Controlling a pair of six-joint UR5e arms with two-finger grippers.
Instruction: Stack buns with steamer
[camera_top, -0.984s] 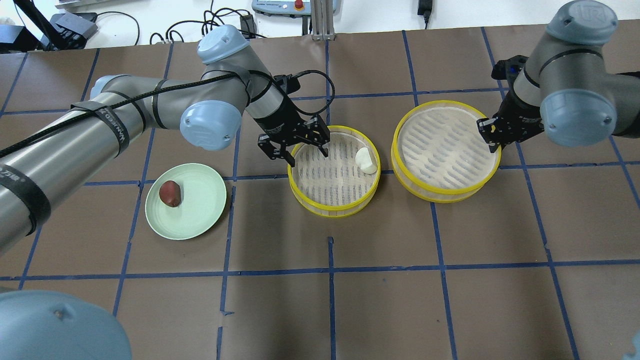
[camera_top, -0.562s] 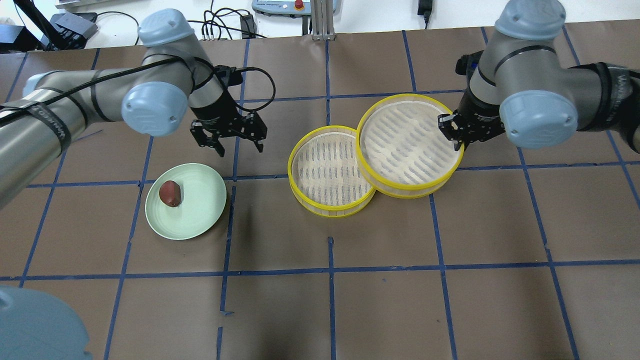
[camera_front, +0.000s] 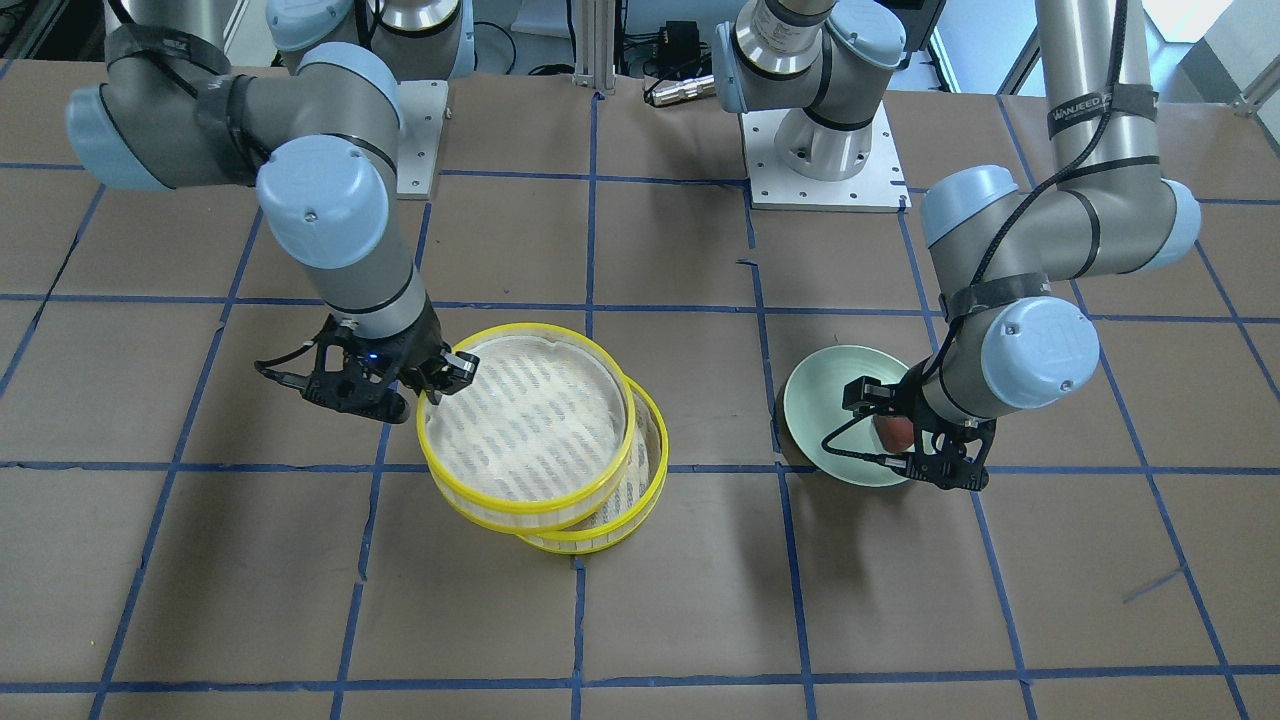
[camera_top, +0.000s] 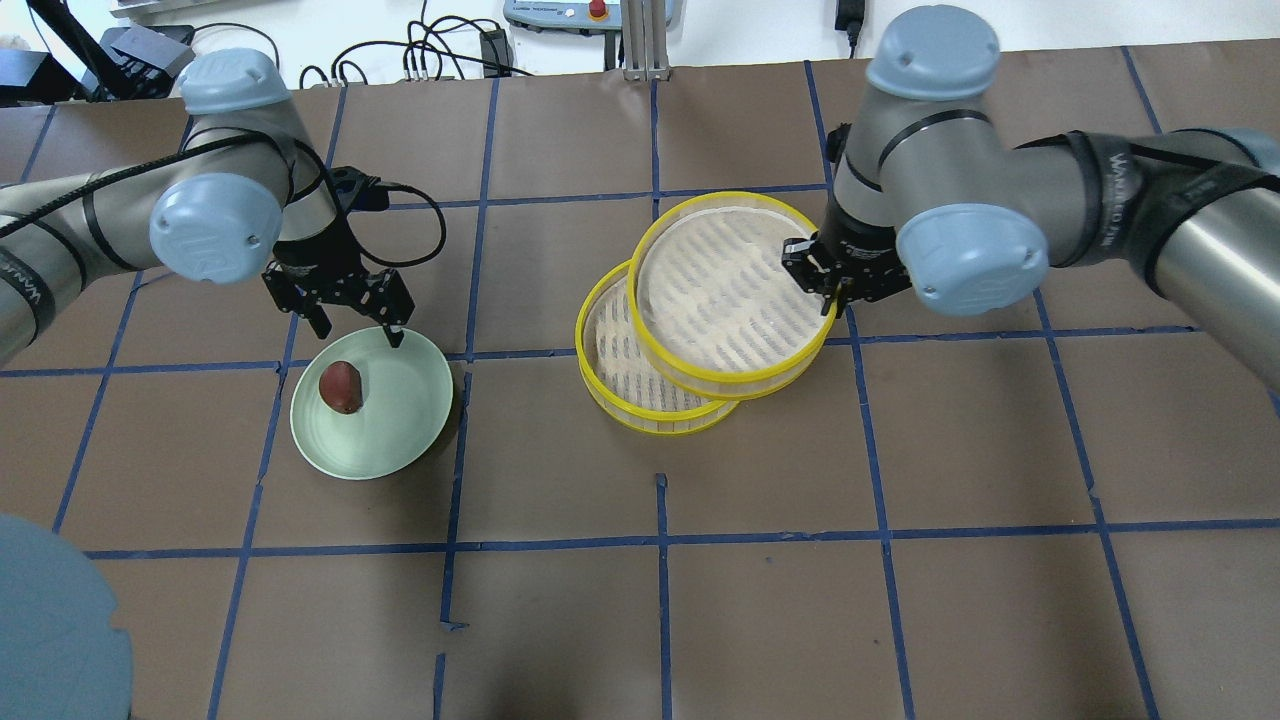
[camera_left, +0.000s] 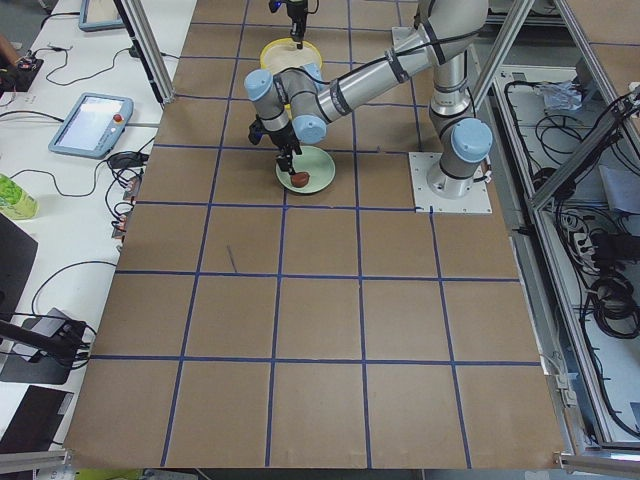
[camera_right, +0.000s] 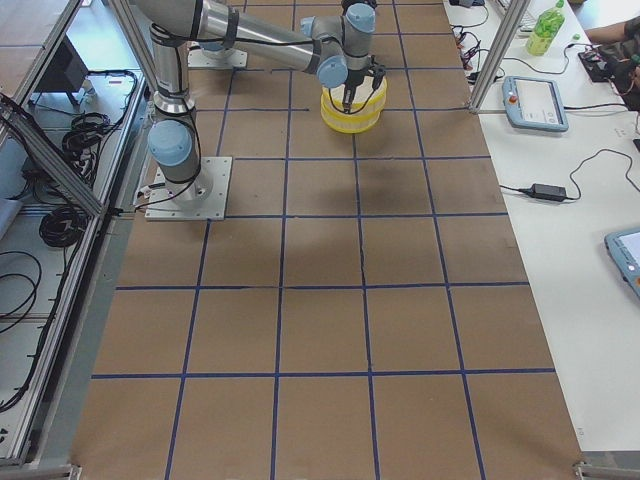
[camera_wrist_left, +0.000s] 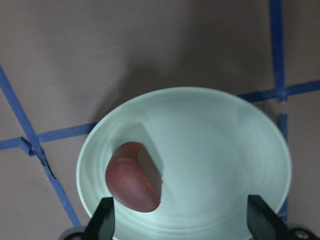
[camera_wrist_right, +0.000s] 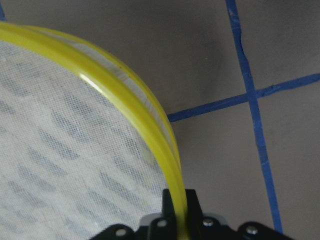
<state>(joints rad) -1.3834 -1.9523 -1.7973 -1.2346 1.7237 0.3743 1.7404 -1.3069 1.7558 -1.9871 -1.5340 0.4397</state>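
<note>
The dark red-brown bun (camera_top: 340, 387) lies on the left part of the pale green plate (camera_top: 400, 420). My left gripper (camera_top: 358, 335) is open and hovers over the plate's far edge; in the left wrist view the bun (camera_wrist_left: 134, 176) sits just inside the left fingertip (camera_wrist_left: 103, 220). My right gripper (camera_top: 825, 280) is shut on the rim of the upper yellow steamer tray (camera_top: 735, 290). It holds that tray over the lower steamer tray (camera_top: 640, 405), offset to the right and far side. The rim (camera_wrist_right: 125, 85) runs between the jaws. The white bun is hidden under the upper tray.
The brown table cover has a blue tape grid (camera_top: 660, 540). In the front-facing view the plate (camera_front: 830, 420) and the two trays (camera_front: 525, 430) are about one grid square apart. Cables and a pendant (camera_top: 590, 12) lie beyond the far edge.
My right gripper carried the upper tray left, over the lower tray, covering the white bun. My left gripper left the lower tray and moved left to the plate, staying open.
</note>
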